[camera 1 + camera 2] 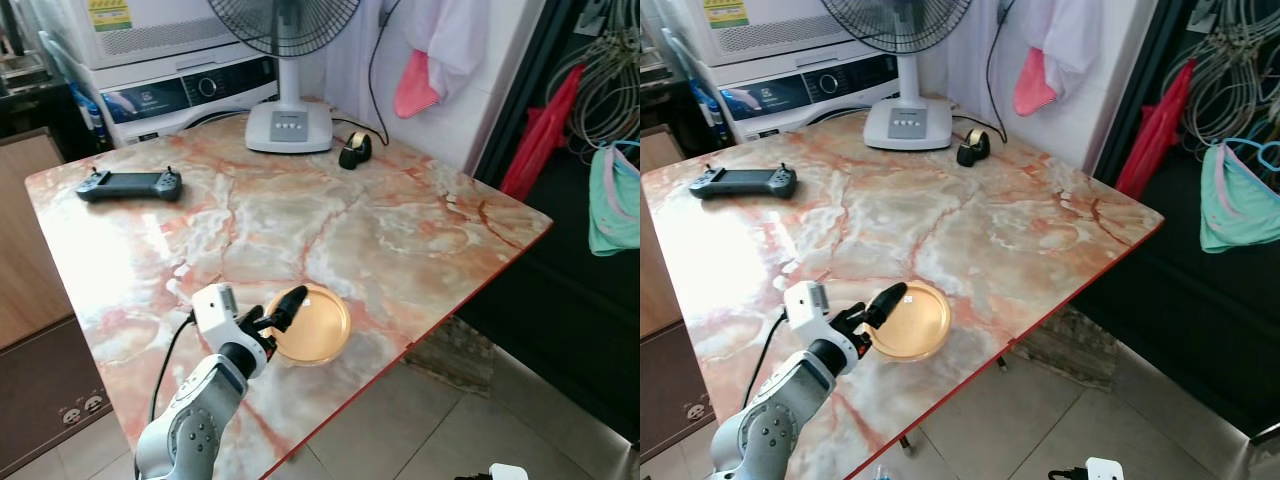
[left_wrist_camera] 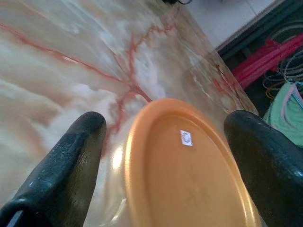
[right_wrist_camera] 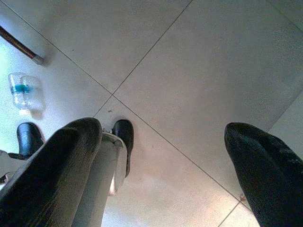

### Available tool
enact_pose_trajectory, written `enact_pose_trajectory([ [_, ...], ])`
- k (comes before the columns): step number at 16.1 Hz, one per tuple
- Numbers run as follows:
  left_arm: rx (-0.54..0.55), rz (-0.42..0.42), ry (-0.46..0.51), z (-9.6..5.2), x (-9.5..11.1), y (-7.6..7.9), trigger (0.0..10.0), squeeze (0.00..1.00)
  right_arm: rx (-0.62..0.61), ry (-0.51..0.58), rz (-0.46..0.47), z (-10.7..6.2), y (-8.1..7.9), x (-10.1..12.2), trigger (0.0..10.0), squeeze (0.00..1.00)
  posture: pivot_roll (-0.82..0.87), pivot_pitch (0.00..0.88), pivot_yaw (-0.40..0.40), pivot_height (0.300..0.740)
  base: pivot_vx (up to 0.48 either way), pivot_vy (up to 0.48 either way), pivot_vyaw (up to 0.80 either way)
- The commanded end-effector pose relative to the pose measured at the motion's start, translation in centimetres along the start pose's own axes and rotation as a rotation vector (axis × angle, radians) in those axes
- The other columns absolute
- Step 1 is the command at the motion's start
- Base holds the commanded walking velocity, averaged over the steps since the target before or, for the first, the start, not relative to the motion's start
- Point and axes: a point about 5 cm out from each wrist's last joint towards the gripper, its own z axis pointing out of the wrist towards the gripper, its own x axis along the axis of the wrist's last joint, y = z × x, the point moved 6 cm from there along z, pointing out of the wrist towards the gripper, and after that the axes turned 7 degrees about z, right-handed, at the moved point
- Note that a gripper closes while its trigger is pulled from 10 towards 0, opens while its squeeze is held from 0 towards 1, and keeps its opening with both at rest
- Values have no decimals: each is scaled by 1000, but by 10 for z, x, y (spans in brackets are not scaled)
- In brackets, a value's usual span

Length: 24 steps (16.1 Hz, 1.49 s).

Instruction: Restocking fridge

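Reaching over the near edge of a marble table [image 1: 420,240], the left gripper [image 2: 165,156] is seen with its two black fingers spread wide on either side of a clear tub with an orange lid [image 1: 312,325]. The tub stands near the table's front edge and is not gripped. Farther back, a game controller [image 1: 130,184], a fan base [image 1: 288,127] and a tape dispenser [image 1: 354,151] are placed. The right gripper [image 3: 161,175] is held over floor tiles [image 3: 203,71], fingers wide apart, near a plastic bottle [image 3: 22,90].

The fan [image 1: 287,40] is cut off by the top edge; the tub's [image 2: 189,175] near rim runs off the wrist view.
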Motion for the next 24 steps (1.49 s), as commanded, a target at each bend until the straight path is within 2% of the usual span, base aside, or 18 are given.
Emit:
enact_pose_trajectory([
  [1,-9,-5,-23,3,-5,5,10000,0,-7,1,1,-1,4,1,10000,0,79,0,-65,740,0,0,0],
  [6,57,5,-69,2,-16,-8,10000,0,-5,-1,-4,-1,4,1,10000,0,84,0,-67,740,0,0,0],
  [11,6,-5,-111,4,-24,2,10000,0,-5,-3,-9,-1,4,0,10000,0,86,0,-70,740,0,0,0],
  [12,-7,-4,-119,4,-26,4,8667,0,-5,-4,-10,-1,4,0,10000,0,86,0,-70,740,0,0,0],
  [13,-20,1,-144,3,-30,6,6196,0,-5,-4,-9,-1,4,0,10000,0,86,0,-70,740,0,0,0],
  [14,-35,6,-158,3,-34,9,2275,0,-5,-5,-11,-1,4,0,10000,0,89,0,-73,740,0,0,0],
  [15,-38,8,-160,3,-34,9,2275,0,-5,-5,-11,-1,4,0,10000,0,89,0,-73,740,0,0,0],
  [16,-42,11,-160,3,-34,10,0,0,-4,-5,-11,-1,4,0,10000,0,89,0,-73,740,0,0,0],
  [24,-19,49,-162,3,-35,7,0,0,0,-8,-14,-1,4,0,10000,0,90,0,-73,740,0,0,0],
])
